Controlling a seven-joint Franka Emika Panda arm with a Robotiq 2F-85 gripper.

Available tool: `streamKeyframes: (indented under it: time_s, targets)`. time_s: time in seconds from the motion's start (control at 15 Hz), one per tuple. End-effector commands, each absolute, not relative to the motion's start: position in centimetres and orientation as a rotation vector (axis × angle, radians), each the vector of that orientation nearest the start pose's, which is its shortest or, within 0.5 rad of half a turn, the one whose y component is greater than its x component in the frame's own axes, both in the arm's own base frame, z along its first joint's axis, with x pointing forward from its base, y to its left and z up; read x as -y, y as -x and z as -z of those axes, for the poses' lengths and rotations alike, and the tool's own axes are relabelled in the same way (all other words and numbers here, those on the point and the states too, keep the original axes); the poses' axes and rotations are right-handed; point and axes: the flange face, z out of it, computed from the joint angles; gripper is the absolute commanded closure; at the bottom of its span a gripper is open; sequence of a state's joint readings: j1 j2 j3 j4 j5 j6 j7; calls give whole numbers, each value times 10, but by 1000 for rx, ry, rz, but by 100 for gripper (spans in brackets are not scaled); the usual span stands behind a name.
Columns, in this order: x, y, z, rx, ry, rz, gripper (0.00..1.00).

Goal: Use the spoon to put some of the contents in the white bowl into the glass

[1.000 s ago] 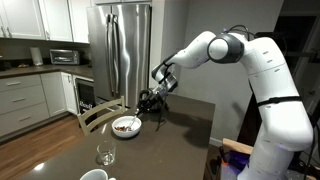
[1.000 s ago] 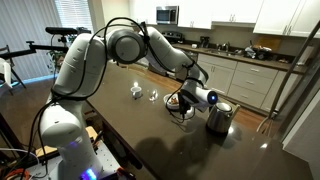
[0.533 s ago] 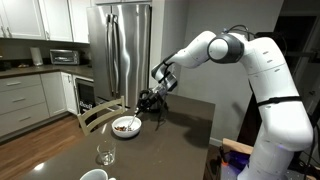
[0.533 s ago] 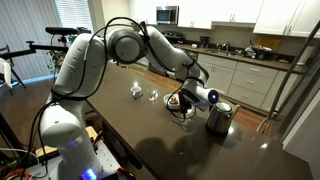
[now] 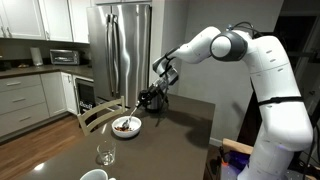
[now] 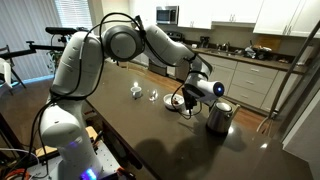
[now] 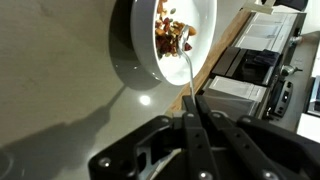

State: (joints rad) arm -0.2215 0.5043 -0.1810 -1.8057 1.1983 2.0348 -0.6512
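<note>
Dark table (image 5: 180,130) filled the lower frame. My gripper (image 7: 192,108), bottom ctr in wrist view, was clenched on the spoon (image 7: 186,72). White bowl (image 7: 135,55) sat top ctr; glass (image 5: 104,154) out of view. Spoon tip reached the contents (image 7: 172,35).

The dark desk (image 5: 175,140) carries the white bowl (image 5: 126,126), the glass (image 5: 104,154), a steel kettle (image 6: 219,117) and a white cup (image 6: 136,90), all upright.
</note>
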Motion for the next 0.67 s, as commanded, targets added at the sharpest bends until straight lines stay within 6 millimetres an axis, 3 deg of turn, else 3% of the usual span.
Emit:
streamKeyframes:
  time_s: [0.0,0.6]
  targets:
    - [204,-614,-302,-494,2251,336,95]
    - [192,-615,-324,-292,2538,339,95]
